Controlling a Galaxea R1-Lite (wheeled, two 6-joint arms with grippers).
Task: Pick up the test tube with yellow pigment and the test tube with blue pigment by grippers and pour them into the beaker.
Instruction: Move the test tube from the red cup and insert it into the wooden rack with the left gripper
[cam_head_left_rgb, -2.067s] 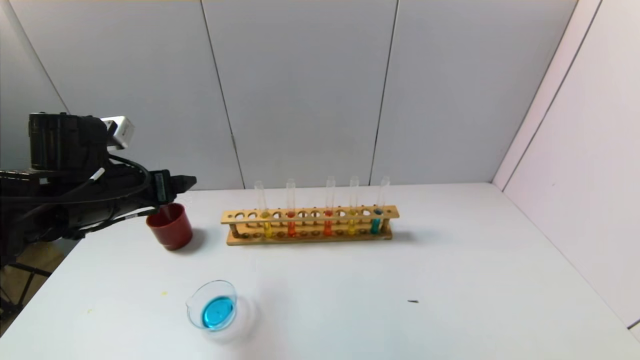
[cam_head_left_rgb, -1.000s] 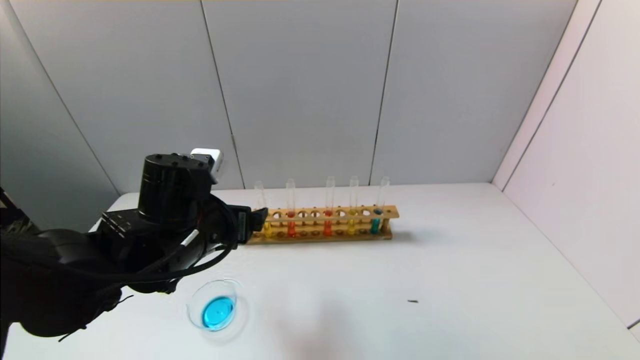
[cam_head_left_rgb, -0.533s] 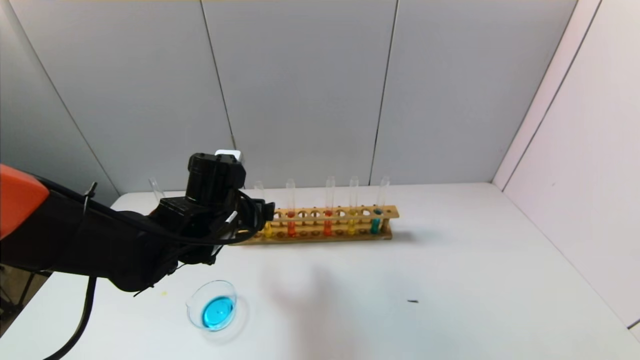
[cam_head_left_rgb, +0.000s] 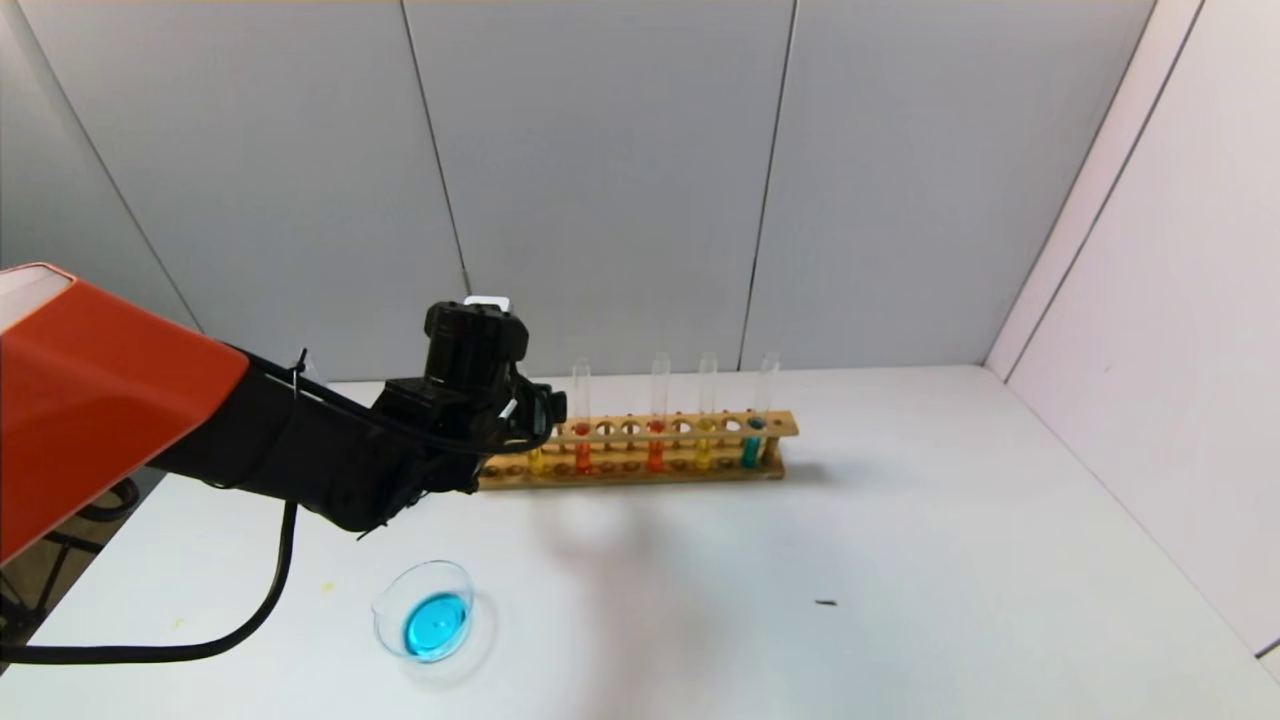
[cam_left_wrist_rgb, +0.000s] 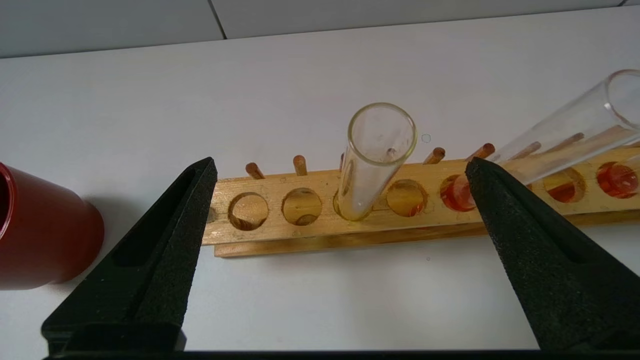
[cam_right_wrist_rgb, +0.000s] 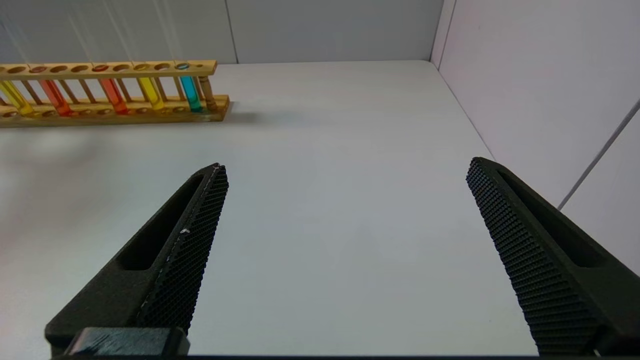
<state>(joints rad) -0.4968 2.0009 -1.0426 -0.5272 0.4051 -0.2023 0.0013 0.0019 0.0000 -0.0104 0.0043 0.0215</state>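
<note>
A wooden rack (cam_head_left_rgb: 690, 424) holds several test tubes. The test tube with blue pigment (cam_head_left_rgb: 750, 450) stands at its right end. Test tubes with yellow pigment stand at the left end (cam_head_left_rgb: 536, 461) and next to the blue one (cam_head_left_rgb: 703, 455). My left gripper (cam_head_left_rgb: 552, 408) is open at the rack's left end. In the left wrist view the left yellow tube's (cam_left_wrist_rgb: 375, 155) top stands between the open fingertips (cam_left_wrist_rgb: 200, 190), untouched. The beaker (cam_head_left_rgb: 455, 580) sits front left and holds blue liquid. My right gripper (cam_right_wrist_rgb: 345, 167) is open and empty, low over bare table.
A dark red cup (cam_left_wrist_rgb: 40, 230) stands left of the rack, hidden behind my arm in the head view. Orange-red tubes (cam_head_left_rgb: 583, 455) (cam_head_left_rgb: 655, 452) stand between the yellow ones. A small dark speck (cam_head_left_rgb: 825, 603) lies on the white table. Walls close the back and right.
My left arm has swung from the table's left edge near the red cup to the rack's left end, with its open gripper now around the leftmost tube's top.
</note>
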